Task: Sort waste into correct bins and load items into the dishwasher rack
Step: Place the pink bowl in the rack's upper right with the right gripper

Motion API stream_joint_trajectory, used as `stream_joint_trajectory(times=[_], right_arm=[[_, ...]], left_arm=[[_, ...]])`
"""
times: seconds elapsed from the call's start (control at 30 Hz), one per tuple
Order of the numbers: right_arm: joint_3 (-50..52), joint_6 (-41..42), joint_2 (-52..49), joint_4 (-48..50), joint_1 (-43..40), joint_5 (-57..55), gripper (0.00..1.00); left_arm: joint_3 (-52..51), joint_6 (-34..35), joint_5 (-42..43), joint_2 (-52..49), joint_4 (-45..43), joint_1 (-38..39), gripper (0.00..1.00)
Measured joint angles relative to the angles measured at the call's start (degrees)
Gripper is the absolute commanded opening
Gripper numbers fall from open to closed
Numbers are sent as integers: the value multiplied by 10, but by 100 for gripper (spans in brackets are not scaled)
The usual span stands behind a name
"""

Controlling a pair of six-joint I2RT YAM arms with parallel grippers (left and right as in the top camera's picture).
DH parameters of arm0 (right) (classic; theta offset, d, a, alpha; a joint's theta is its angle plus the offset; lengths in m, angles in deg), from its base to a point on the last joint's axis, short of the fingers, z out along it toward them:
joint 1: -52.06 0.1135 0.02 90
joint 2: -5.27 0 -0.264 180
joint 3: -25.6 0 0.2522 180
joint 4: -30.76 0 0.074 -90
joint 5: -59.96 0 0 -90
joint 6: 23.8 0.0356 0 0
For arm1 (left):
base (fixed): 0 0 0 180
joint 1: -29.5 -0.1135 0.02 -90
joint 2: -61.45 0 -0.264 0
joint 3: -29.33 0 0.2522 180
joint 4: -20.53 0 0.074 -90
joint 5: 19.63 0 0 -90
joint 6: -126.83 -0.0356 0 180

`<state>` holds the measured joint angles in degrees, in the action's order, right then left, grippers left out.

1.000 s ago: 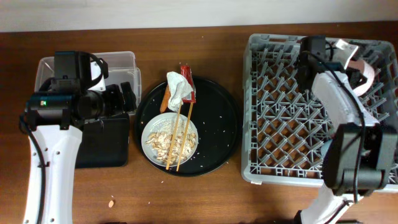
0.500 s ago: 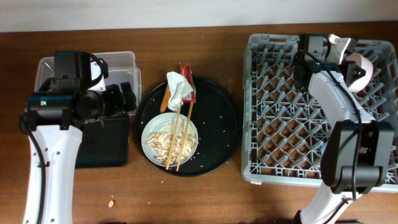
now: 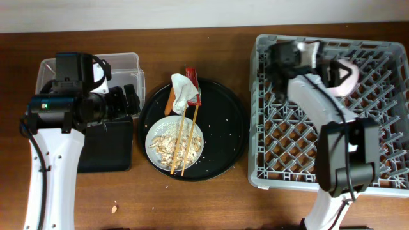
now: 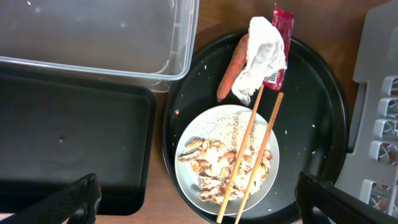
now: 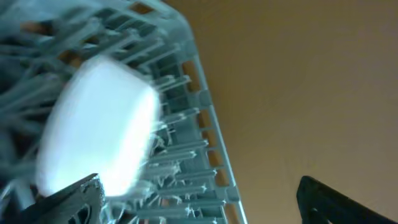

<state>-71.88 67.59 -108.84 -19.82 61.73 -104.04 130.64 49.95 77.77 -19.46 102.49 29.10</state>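
Right pincer (image 5: 198, 200) gapes open and empty over the grey dishwasher rack (image 3: 383, 172), where the pinkish-white bowl (image 3: 343, 76) sits among the far pegs. Left pincer (image 3: 131, 99) is spread open beside the round black tray (image 3: 223, 134) holding plate (image 3: 152, 135) and chopsticks (image 3: 185, 137)

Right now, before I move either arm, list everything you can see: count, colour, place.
dishwasher rack: one, grey, right
bowl: one, pinkish-white, rack's far side
round tray: one, black, centre
plate: one, pale, on the round tray
food scraps: heap, beige, on the plate
chopsticks: two, light wood, across the plate
napkin: one, white, crumpled, tray's far edge
wrapper: one, red, beside the napkin
carrot-like piece: one, orange, beside the napkin
clear tub: one, far left
black tray: one, left, next to the tub
left gripper: open, over the bins
right gripper: open, by the bowl
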Motion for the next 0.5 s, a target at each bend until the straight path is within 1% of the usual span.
stream_joint_trajectory(times=[0.1,0.13,0.17,0.2,0.23,0.27,0.3,0.33,0.37,0.4,0.47,0.5], right_arm=[[0,1,7,-35,57,37,99],[0,2,22,-49,75,71,100],[0,1,43,-61,93,101,98],[-1,7,69,-80,110,137,93],[-2,20,102,-105,128,190,90],[-5,34,138,-124,144,248,88],[-9,53,184,-136,158,337,83],[-16,65,219,-136,165,420,75],[-21,74,249,-132,167,513,70],[-25,91,277,-128,169,644,68],[-25,132,283,-132,177,751,65],[-24,166,274,-138,191,801,59]], left_arm=[[0,0,0,0,0,0,99],[0,0,0,0,1,0,99],[0,0,0,0,0,0,99],[0,0,0,0,0,0,99],[0,0,0,0,0,0,99],[0,0,0,0,0,0,99],[0,0,0,0,-1,0,99],[0,0,-1,0,0,0,99],[0,0,-2,0,0,0,99],[0,0,-2,0,0,0,99],[0,0,-2,0,0,0,99],[0,0,-2,0,0,0,99]])
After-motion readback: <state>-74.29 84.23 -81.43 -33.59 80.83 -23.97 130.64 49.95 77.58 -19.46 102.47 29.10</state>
